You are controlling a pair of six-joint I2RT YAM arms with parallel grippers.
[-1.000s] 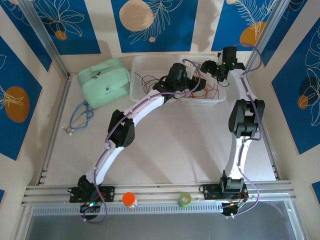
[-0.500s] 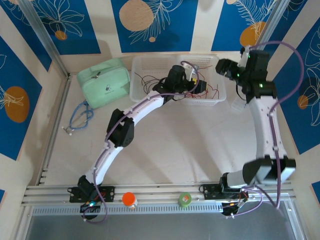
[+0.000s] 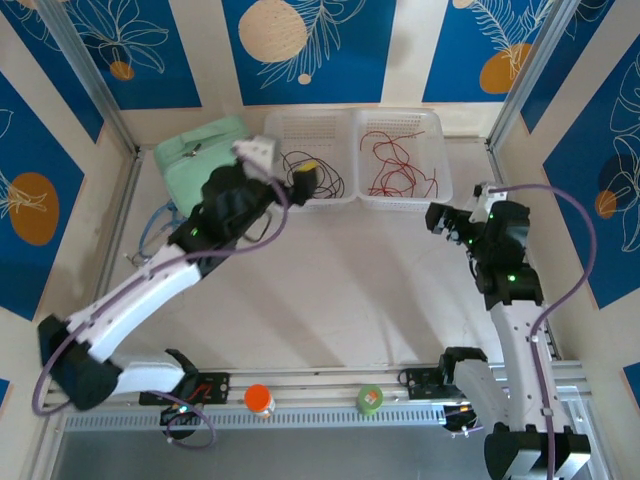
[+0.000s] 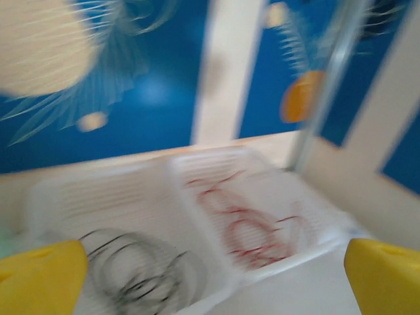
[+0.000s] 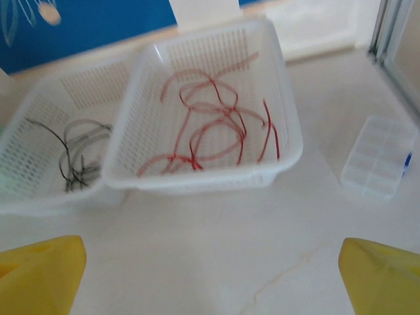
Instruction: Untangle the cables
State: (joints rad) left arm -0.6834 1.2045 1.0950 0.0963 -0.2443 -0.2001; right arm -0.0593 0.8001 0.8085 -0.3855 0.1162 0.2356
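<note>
In the top view the left arm (image 3: 150, 290) runs from a folded elbow in the lower left corner up and rightward across the frame. Its wrist is raised beside the mint-green pouch (image 3: 185, 155), and the left gripper (image 3: 303, 178) reaches the near edge of the left basket (image 3: 310, 125) at upper centre. Its wrist camera is blurred, yet the two yellow fingertips (image 4: 39, 279) sit in the bottom corners of the frame, spread wide with nothing between them — released.

The right arm (image 3: 512, 320) stands along the right side of the frame. Its elbow is folded low in the bottom right corner and the forearm rises to a wrist at mid-right. The right gripper (image 3: 438, 217) points up and left towards the right basket (image 3: 400, 112), apart from it, over bare table (image 3: 340, 290). In its wrist view the yellow fingertips (image 5: 39, 275) likewise fill the bottom corners, wide apart and empty.

The cables lie sorted by colour. The black cables (image 5: 77, 154) are coiled in the left basket and the red cables (image 5: 210, 128) are looped loosely in the right basket. The two baskets sit side by side at the upper centre of the top view.

A clear compartment box (image 5: 377, 157) lies on the table at the right edge of the right wrist view, near the right basket. A blue-grey cord (image 3: 152, 232) lies below the pouch at the left of the top view, partly behind the arm.
</note>
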